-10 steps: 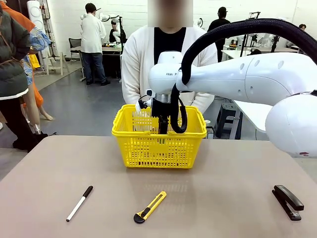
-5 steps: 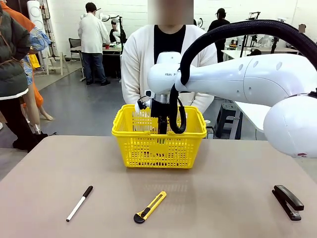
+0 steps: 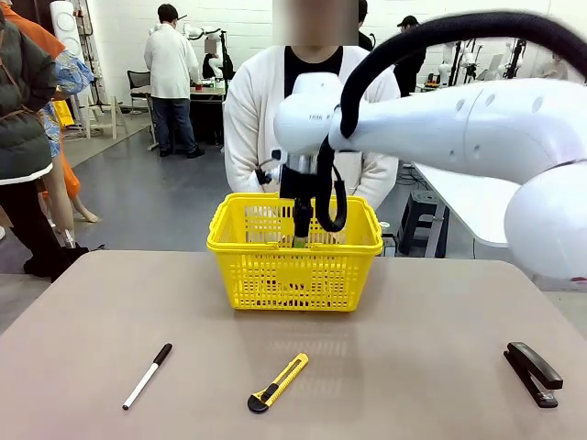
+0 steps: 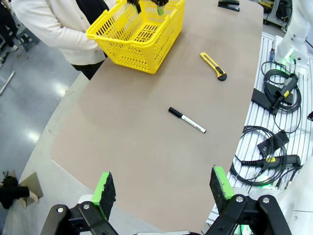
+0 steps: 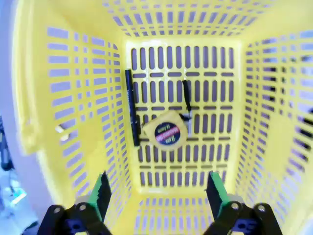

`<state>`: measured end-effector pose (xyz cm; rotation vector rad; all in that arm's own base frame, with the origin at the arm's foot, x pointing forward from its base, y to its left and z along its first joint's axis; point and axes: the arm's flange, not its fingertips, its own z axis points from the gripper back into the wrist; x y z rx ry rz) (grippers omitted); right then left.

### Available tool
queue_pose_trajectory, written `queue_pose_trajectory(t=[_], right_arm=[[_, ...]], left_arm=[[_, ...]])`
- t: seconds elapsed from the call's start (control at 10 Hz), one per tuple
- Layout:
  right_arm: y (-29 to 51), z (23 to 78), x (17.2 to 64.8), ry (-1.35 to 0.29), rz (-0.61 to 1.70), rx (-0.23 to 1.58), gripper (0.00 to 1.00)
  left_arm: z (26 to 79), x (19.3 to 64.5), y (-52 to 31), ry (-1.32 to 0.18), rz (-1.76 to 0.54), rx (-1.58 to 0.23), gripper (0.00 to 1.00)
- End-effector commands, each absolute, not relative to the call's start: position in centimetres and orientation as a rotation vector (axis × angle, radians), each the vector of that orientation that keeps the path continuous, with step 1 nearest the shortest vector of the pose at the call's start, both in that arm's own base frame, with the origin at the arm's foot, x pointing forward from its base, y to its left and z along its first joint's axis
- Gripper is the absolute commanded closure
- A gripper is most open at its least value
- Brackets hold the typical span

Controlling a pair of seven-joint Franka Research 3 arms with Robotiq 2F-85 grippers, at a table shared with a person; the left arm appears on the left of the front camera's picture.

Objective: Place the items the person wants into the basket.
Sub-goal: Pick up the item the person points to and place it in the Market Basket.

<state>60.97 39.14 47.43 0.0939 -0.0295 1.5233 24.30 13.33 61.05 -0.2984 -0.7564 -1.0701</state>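
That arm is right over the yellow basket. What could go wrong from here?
1. The right hand hangs open in the mouth of the basket. If it moves sideways, it might catch the rim and drag the basket toward the person.
2. The stapler lies on the table with the utility knife and the marker, so the robot might pick a wrong one.
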Motion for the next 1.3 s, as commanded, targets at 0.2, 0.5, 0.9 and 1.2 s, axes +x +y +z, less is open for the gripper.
queue_pose_trajectory(t=[0.2, 0.5, 0.9, 1.2], right_arm=[[29.2, 55.6, 47.3, -0.208, 1.298, 0.048, 0.00], [23.7, 55.6, 41.4, -0.212, 1.136, 0.041, 0.00], [18.2, 54.1, 37.3, -0.265, 1.015, 0.066, 0.00], [17.3, 54.3, 37.3, -0.238, 1.037, 0.062, 0.00]], left_arm=[[61.1, 24.4, 13.2, -0.748, -1.056, -0.290, 0.00], [61.1, 24.4, 13.2, -0.748, -1.056, -0.290, 0.00], [61.1, 24.4, 13.2, -0.748, -1.056, -0.290, 0.00], [61.1, 24.4, 13.2, -0.748, -1.056, -0.290, 0.00]])
